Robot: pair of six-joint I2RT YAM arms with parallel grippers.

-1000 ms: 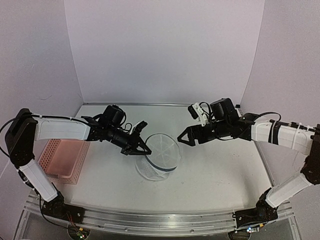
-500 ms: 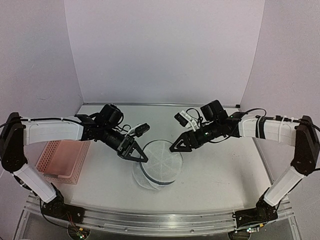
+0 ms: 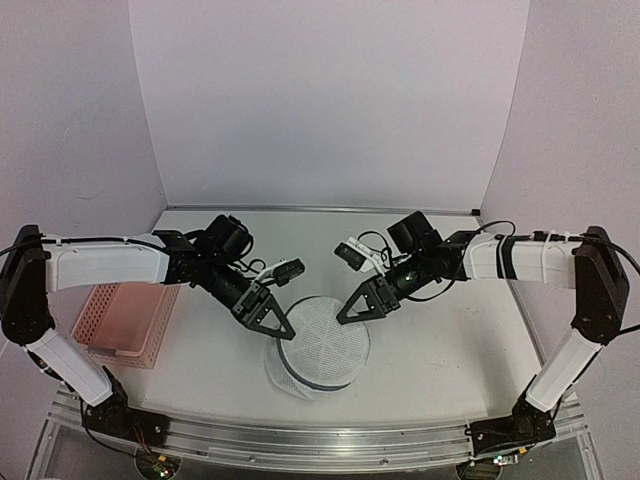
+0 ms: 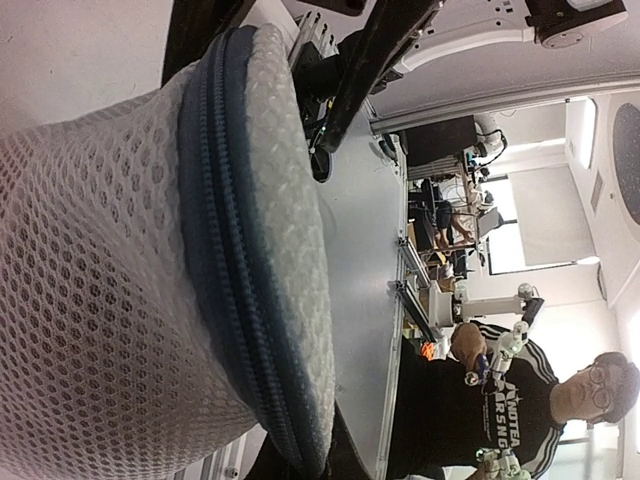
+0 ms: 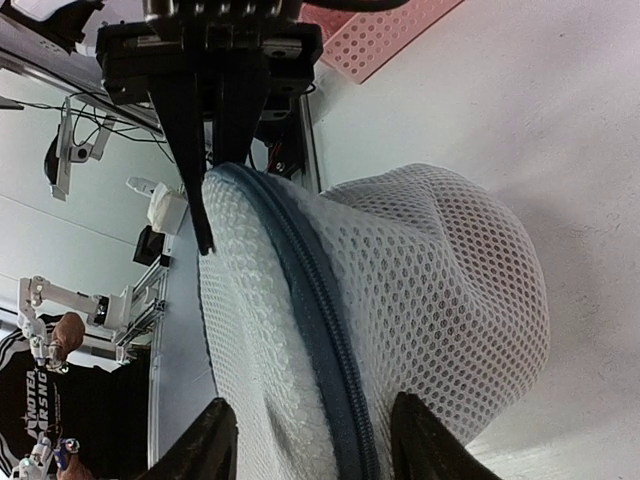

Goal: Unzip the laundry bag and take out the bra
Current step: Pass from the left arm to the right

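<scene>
At table centre, my left gripper (image 3: 281, 331) is clamped shut on the bag (image 3: 325, 352) at its left rim. The right gripper (image 3: 350, 313) straddles the far rim, jaws apart. I should find the zip (image 5: 305, 280) pull before closing. 1 second ago the right gripper hung clear, wider open. I cannot see the bra.

bg: back wall (image 3: 320, 100) plain pale lavender, side walls (image 3: 70, 120) same | table (image 3: 450, 350) white, evenly lit | aluminium rail (image 3: 300, 432) along near edge | left wrist view: bright window (image 4: 535, 215), person (image 4: 480, 400) in black T-shirt and glasses beyond table
</scene>
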